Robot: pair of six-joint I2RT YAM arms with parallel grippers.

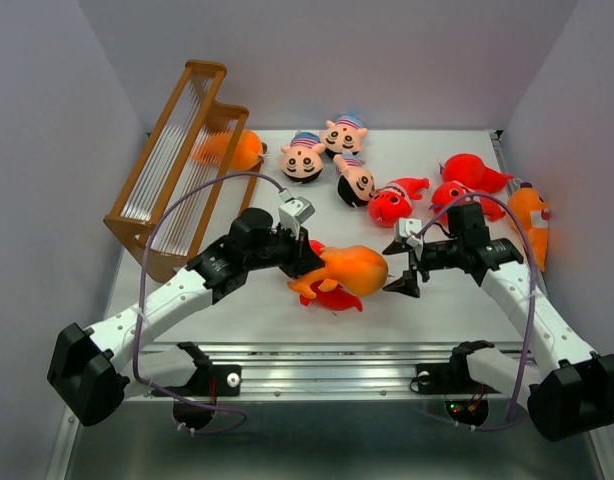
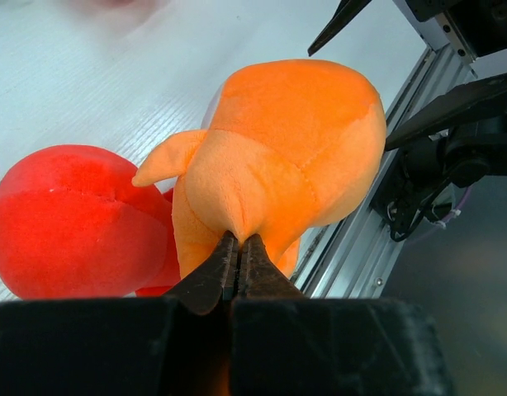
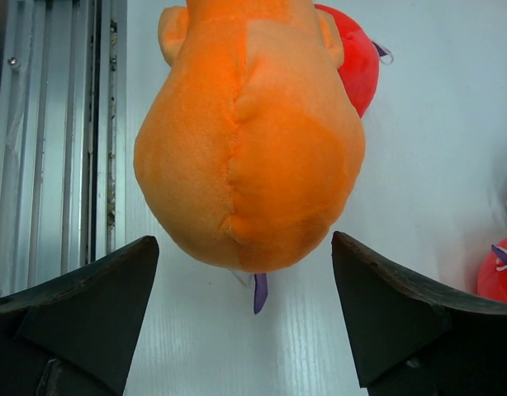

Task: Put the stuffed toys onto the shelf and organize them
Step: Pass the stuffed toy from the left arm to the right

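My left gripper (image 1: 313, 262) is shut on the tail end of a round orange stuffed toy (image 1: 353, 269) and holds it just above a red toy (image 1: 334, 298) near the table's front. The left wrist view shows the jaws (image 2: 239, 239) pinching the orange plush (image 2: 295, 140), with the red toy (image 2: 68, 219) to its left. My right gripper (image 1: 406, 268) is open. It faces the orange toy's other end (image 3: 249, 140), and its fingers (image 3: 244, 242) stand on either side without touching it. The shelf (image 1: 172, 170) stands at the far left with an orange toy (image 1: 234, 150) on it.
Three doll heads with striped caps (image 1: 302, 158) (image 1: 344, 133) (image 1: 355, 181) lie at the back centre. Red toys (image 1: 395, 202) (image 1: 472, 172) (image 1: 451, 195) and an orange toy (image 1: 530, 215) lie at the right. A metal rail (image 3: 63, 124) runs along the table's front edge.
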